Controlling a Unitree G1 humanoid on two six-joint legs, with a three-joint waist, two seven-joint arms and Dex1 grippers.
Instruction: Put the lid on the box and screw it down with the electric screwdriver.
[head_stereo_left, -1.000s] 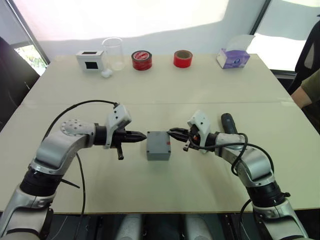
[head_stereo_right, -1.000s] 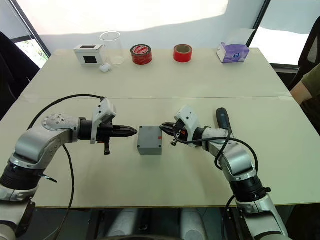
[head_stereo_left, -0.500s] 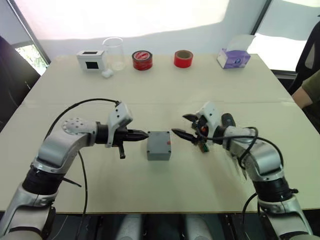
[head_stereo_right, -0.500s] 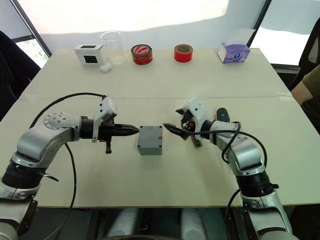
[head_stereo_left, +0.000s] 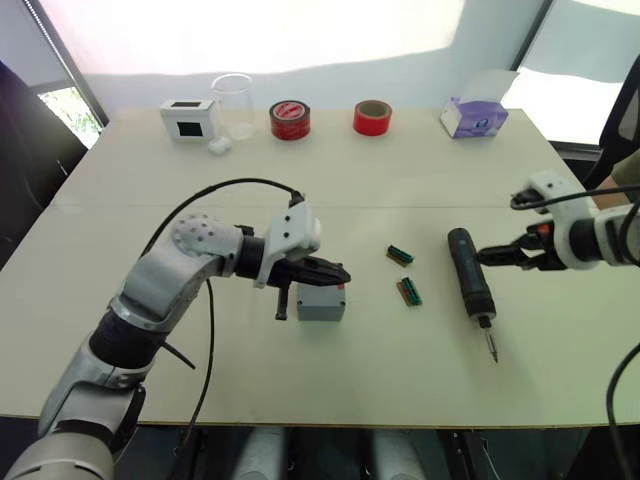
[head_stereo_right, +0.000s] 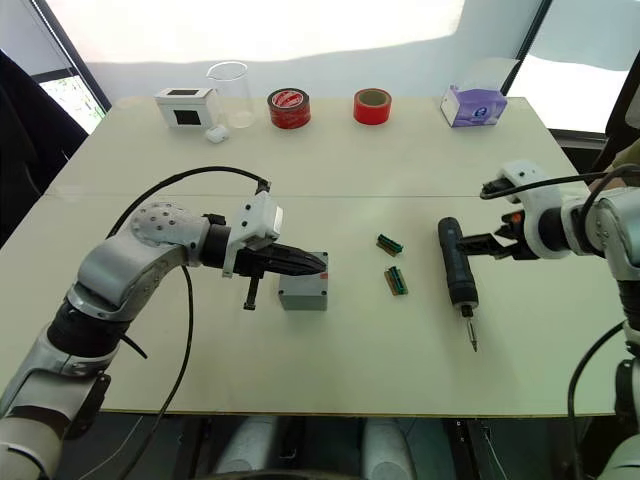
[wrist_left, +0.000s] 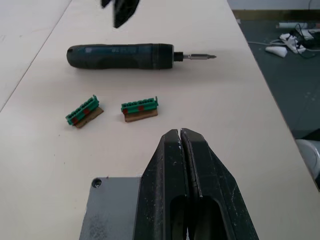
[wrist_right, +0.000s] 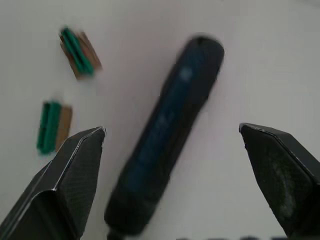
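Right now the left claw (head_stereo_left: 335, 272) is pressed shut, its two black fingers (wrist_left: 181, 165) tight together with nothing between them, and it hangs above the box (head_stereo_right: 303, 291) in the middle of the desk (head_stereo_left: 300, 180). The lid (wrist_left: 112, 210) looks like it is already sitting on the box, because the left wrist view shows a flat grey top with a screw hole at one corner. The right claw (wrist_right: 177, 165) is wide open and hangs just above the electric screwdriver (head_stereo_left: 470, 285), which lies flat on the desk on the robot's right side, with its metal bit pointing toward the robot. Two small green pieces (head_stereo_left: 405, 274) lie between the box and the screwdriver. Lots of things could go wrong from here. The screwdriver is round, so it may roll away if only one finger bumps it as the claw comes down. If the claw grabs it too near one end, the tool could tip and slip out when it is lifted. The arm might also knock the green pieces as it carries the tool over to the box. If the left claw pushes sideways, the lid could slide and its holes would no longer sit over the posts. Then the bit would miss the holes. I cannot see any screws in the holes, so there may be nothing to turn yet.
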